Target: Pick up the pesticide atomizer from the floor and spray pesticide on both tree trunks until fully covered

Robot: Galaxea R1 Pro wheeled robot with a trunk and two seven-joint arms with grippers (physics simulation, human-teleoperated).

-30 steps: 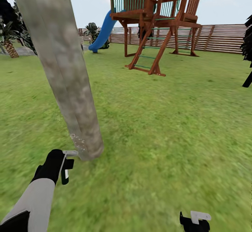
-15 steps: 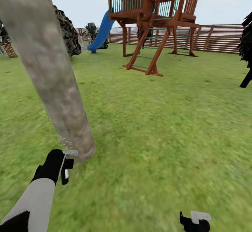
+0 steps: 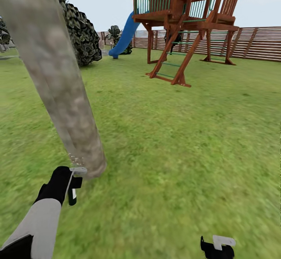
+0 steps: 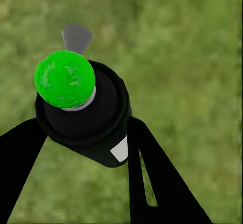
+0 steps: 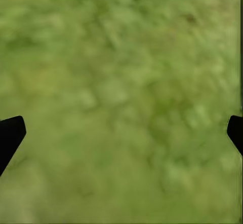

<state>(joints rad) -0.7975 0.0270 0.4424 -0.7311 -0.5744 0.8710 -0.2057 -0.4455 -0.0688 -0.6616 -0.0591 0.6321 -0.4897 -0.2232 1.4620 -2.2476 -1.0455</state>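
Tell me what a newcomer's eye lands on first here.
The thick mottled tree trunk leans across the head view's left. At its base the left gripper holds the pesticide atomizer, with white specks between nozzle and bark. Behind, a wooden playhouse with blue slide stands before the fence.

Left arm point(image 3: 37, 222) pale grey sleeve, black wrist and cuff; left tool point(image 4: 76, 148) black, flat tapered fingers (one slotted)

The trunk point(image 3: 58, 83) rises at the left just ahead of the left claw point(image 3: 74, 184) holding the atomizer point(image 3: 72, 190), with the playhouse point(image 3: 187, 28) far behind to the right before the fence point(image 3: 257, 42).
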